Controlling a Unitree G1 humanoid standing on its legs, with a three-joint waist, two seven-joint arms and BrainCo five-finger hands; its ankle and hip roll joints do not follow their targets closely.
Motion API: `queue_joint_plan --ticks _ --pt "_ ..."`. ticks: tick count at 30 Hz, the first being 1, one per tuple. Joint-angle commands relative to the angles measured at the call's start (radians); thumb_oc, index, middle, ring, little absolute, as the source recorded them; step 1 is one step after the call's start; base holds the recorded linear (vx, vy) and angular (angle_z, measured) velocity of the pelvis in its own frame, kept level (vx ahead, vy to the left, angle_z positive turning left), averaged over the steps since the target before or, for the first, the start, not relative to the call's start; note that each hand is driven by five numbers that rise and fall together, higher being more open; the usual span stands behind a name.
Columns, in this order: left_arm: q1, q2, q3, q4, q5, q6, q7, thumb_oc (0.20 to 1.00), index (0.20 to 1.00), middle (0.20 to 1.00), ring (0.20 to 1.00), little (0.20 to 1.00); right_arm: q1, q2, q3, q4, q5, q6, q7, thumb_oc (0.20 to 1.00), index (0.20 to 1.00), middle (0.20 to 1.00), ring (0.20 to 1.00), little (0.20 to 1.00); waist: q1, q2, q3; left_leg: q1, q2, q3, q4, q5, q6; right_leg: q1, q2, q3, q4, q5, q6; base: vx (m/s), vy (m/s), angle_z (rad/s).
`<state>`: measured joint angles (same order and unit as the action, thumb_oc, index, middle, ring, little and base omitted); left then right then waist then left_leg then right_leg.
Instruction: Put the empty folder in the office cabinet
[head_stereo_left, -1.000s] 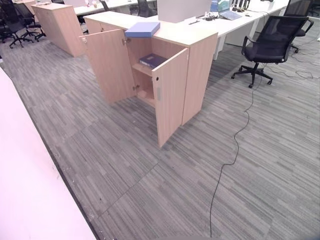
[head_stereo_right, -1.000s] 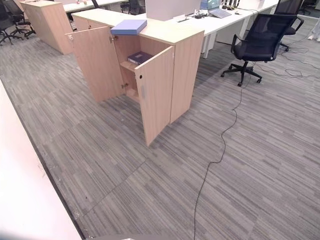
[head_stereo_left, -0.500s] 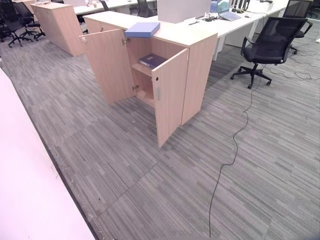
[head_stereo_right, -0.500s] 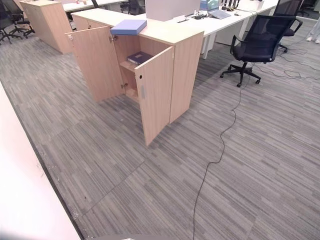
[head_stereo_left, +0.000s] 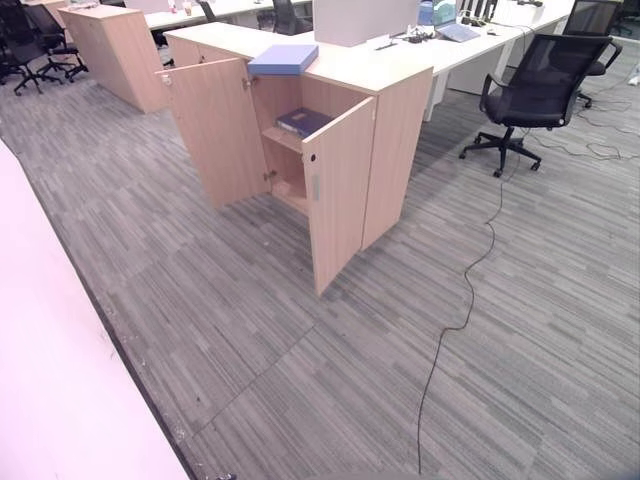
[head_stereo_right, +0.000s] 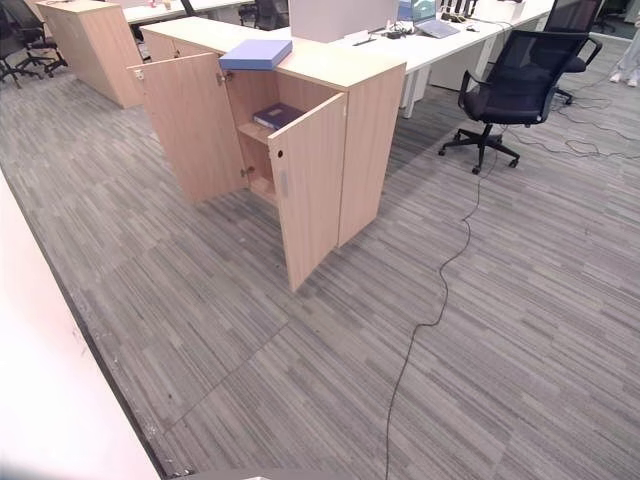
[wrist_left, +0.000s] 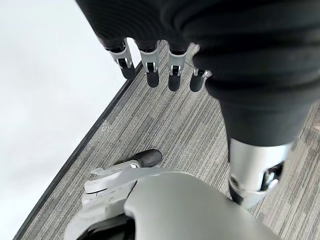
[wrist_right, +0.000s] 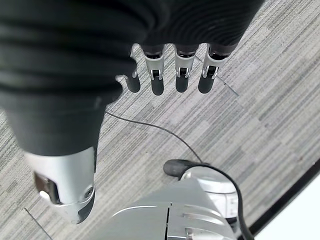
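Left eye view: the light blue folder (head_stereo_left: 283, 59) lies flat on top of the office cabinet (head_stereo_left: 400, 110), above the open left door (head_stereo_left: 217, 130), long axis running left to right. A darker folder (head_stereo_left: 303, 122) sits on the inner shelf. The folder is thin and closed.

Left wrist view: the left hand (wrist_left: 155, 70) hangs over carpet, fingers straight, slightly apart, holding nothing.

Right wrist view: the right hand (wrist_right: 170, 72) hangs likewise, fingers straight, empty. The folder lies well ahead of both hands; neither is clearly nearer.
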<state>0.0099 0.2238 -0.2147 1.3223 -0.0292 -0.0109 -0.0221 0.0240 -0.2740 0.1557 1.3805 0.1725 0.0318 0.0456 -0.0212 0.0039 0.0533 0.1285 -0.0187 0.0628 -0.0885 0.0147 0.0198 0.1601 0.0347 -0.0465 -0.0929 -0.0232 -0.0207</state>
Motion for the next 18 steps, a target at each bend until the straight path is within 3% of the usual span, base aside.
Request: queue_joint_plan --ticks 1,18 --pt "-0.033 -0.01 -0.018 0.043 0.047 -0.014 -0.012 1.0 1.0 1.0 1.0 1.0 -0.038 0.003 0.046 0.05 -0.022 -0.011 0.008 1.0 1.0 1.0 1.0 1.0 -0.017 -0.016 -0.016 0.01 0.008 -0.042 0.001 -0.073 -0.013 -0.003 -0.043 -0.023 0.006 -0.021 0.088 0.0 0.0 0.0" --pt "-0.039 -0.003 -0.026 0.023 0.047 -0.019 -0.003 1.0 1.0 1.0 1.0 1.0 -0.037 0.001 0.064 0.038 -0.027 -0.018 0.018 1.0 1.0 1.0 1.0 1.0 -0.018 -0.017 -0.006 0.013 0.011 -0.05 0.001 -0.075 -0.015 -0.002 -0.043 -0.032 0.018 -0.027 0.083 0.0 -0.014 0.0"
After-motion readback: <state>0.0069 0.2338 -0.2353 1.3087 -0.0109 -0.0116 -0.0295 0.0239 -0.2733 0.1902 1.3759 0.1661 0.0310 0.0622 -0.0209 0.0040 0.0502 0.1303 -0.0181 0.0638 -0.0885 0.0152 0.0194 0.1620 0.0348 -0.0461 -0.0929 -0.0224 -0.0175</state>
